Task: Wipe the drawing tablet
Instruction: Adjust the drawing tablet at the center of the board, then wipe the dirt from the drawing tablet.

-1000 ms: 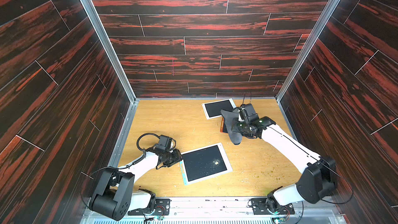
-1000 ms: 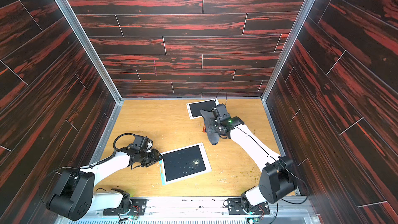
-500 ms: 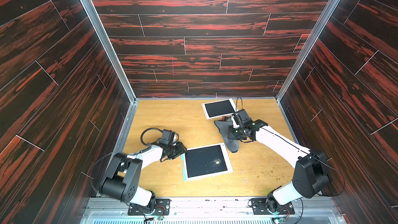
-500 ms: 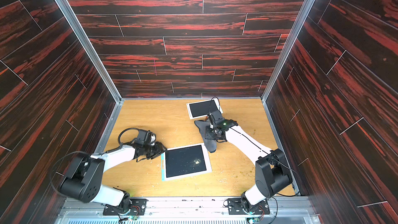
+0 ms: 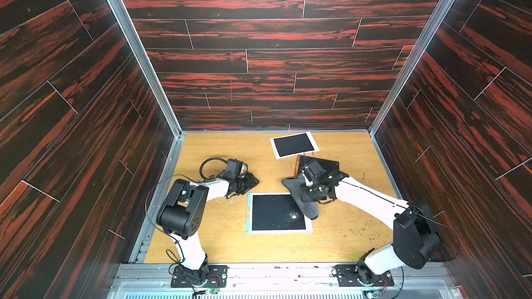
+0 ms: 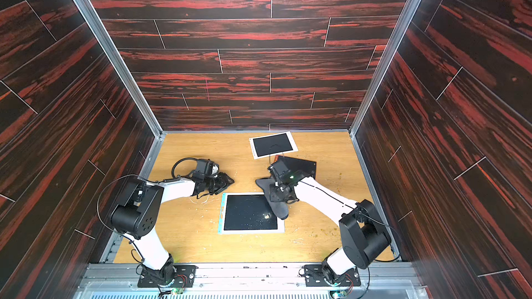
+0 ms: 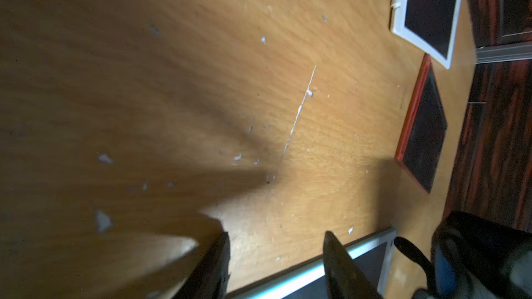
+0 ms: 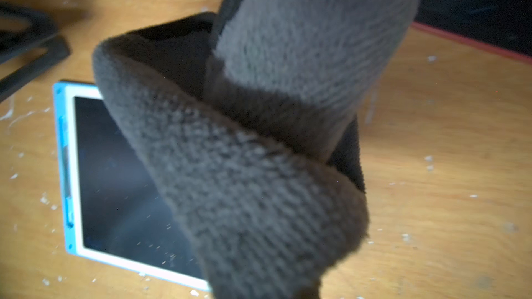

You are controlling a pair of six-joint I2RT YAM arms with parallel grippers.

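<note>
The drawing tablet (image 5: 270, 214) (image 6: 244, 214), black screen in a white and light-blue frame, lies flat on the wooden floor with pale crumbs on it. A dark grey cloth (image 5: 302, 202) (image 6: 275, 201) (image 8: 259, 139) hangs from my right gripper (image 5: 305, 194) (image 6: 277, 194) and covers the tablet's far right corner. That cloth hides the jaws in the right wrist view, where the tablet (image 8: 115, 168) shows beside it. My left gripper (image 5: 253, 181) (image 6: 229, 181) (image 7: 276, 254) is open and empty, just beyond the tablet's far left corner (image 7: 371, 251).
A white-framed tablet (image 5: 293, 144) (image 6: 273, 145) (image 7: 426, 10) lies at the back. A red-framed one (image 5: 319, 163) (image 6: 298, 163) (image 7: 421, 130) lies behind my right wrist. Crumbs (image 5: 357, 231) dot the floor at the right. Dark panelled walls close in three sides.
The right arm brought the cloth nearer and leftward, from the back onto the tablet's far right corner. The tablet turned square. The left gripper moved from the tablet's left edge to beyond its far corner.
</note>
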